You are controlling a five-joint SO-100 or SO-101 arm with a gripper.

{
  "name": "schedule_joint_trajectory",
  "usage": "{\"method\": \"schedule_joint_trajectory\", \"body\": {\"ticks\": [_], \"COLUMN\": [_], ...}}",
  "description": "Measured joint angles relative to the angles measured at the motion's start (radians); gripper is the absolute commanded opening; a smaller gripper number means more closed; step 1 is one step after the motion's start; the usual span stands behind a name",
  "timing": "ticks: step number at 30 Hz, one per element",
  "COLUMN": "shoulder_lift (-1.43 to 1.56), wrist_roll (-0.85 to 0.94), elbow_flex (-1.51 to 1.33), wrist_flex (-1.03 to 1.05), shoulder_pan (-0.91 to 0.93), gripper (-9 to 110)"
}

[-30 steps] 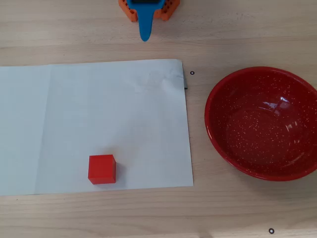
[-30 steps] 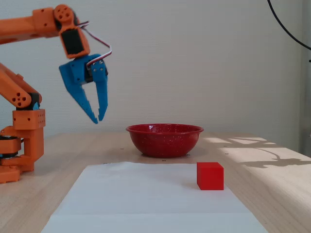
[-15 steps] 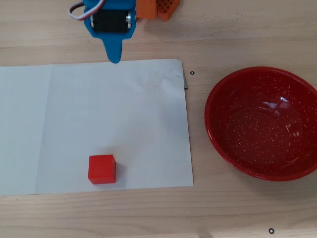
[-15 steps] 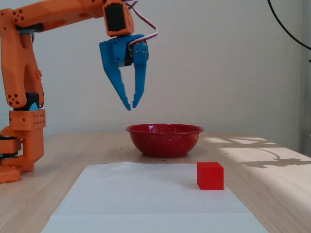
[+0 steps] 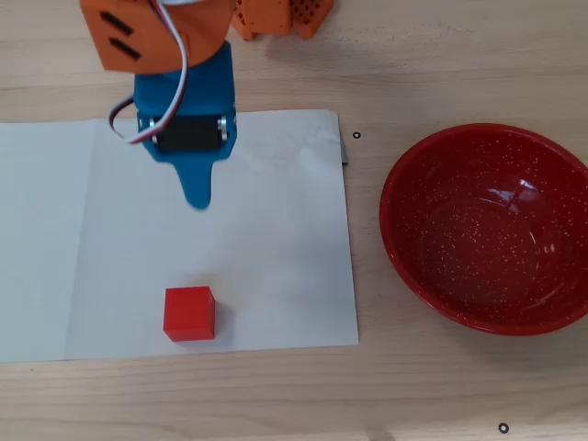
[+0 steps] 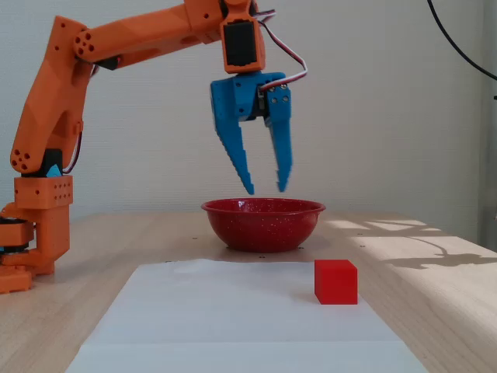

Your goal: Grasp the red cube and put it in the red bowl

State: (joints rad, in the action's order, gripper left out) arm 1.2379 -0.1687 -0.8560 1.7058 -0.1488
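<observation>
The red cube (image 5: 189, 313) sits on a white sheet of paper (image 5: 276, 276), near its front edge in the overhead view. It also shows in the fixed view (image 6: 335, 281). The red bowl (image 5: 413, 266) stands empty on the wooden table, right of the paper; in the fixed view the red bowl (image 6: 262, 225) is at the far end of the paper. My blue gripper (image 6: 265, 189) hangs high above the paper, pointing down, open and empty. In the overhead view the gripper (image 5: 197, 188) is above the cube in the picture, well apart from it.
The orange arm's base (image 6: 35, 233) stands at the left in the fixed view. An orange part (image 5: 276, 16) lies at the top edge of the overhead view. A small dark object (image 5: 344, 152) sits at the paper's right edge.
</observation>
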Motion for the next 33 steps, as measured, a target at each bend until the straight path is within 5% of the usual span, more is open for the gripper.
{"method": "schedule_joint_trajectory", "body": {"ticks": [5,15,33], "shoulder_lift": [-0.083,-0.207,-0.339], "wrist_roll": [-0.006,-0.011,-0.026], "elbow_flex": [0.048,0.104,0.173], "wrist_flex": [-0.003,-0.087,-0.124], "shoulder_pan": [0.002,-0.083,-0.094], "gripper": [41,55,57]}}
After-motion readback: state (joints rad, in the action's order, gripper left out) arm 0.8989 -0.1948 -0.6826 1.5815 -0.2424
